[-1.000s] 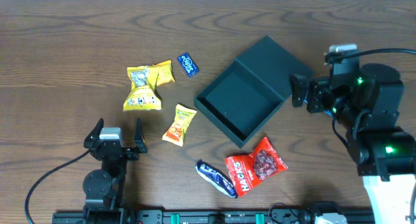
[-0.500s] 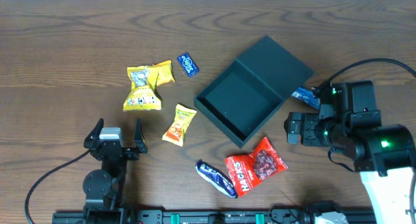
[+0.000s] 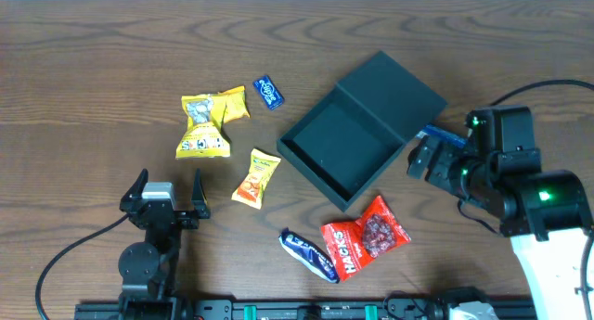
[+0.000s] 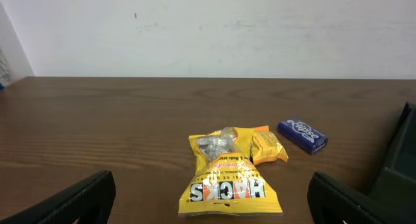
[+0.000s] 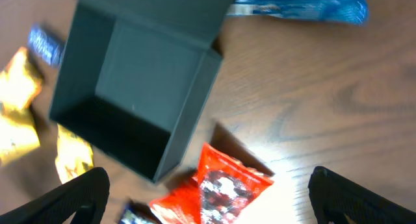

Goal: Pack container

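The dark teal container (image 3: 339, 146) lies open and empty at centre table, its lid (image 3: 390, 88) folded back to the upper right. My right gripper (image 3: 423, 160) hovers open just right of it, holding nothing; its wrist view looks down on the container (image 5: 136, 87), a red Hacks packet (image 5: 221, 185) and a blue packet (image 5: 305, 6). My left gripper (image 3: 168, 184) rests open near the front left edge, with a yellow Hacks packet (image 4: 229, 178) on the table ahead of its fingers (image 4: 84, 198).
Loose snacks surround the box: a yellow Hacks packet (image 3: 202, 127), a small orange packet (image 3: 237, 102), a small blue one (image 3: 268, 90), a yellow-orange packet (image 3: 256, 176), a dark blue packet (image 3: 309, 253), the red packet (image 3: 365, 237), and a blue packet (image 3: 434, 134).
My right arm swung from beside the lid toward the front, then edged back a little, uncovering the blue packet by the lid. The left arm stayed still.
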You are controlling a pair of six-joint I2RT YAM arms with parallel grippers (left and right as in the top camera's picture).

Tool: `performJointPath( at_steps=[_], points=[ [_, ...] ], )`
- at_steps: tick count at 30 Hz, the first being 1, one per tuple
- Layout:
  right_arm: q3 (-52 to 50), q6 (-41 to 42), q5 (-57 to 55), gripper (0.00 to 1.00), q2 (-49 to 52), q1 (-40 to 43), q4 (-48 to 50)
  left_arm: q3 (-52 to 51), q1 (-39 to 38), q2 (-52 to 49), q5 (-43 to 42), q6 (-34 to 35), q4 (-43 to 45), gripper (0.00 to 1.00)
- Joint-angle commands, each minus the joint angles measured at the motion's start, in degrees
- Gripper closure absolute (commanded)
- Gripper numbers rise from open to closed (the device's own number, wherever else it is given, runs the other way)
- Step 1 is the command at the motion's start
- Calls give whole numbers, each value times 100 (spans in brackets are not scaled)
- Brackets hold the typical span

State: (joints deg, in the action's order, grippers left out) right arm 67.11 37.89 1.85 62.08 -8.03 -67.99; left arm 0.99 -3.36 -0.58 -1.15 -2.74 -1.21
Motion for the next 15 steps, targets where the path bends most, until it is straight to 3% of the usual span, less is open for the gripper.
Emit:
performJointPath(
  at_steps=[1,4,7,15],
  points=[
    [122,1941,-691,1,118,24,0,-72,33,31,48,59,-323,5],
    [109,3189,-1198,1,179,24,17,-74,33,31,48,59,-323,5],
    [109,3744,-1550,1,177,24,81,-74,33,31,48,59,-323,5],
    [109,3576,-2096,1,179,24,26,-72,33,31,48,59,-323,5]
  ],
)
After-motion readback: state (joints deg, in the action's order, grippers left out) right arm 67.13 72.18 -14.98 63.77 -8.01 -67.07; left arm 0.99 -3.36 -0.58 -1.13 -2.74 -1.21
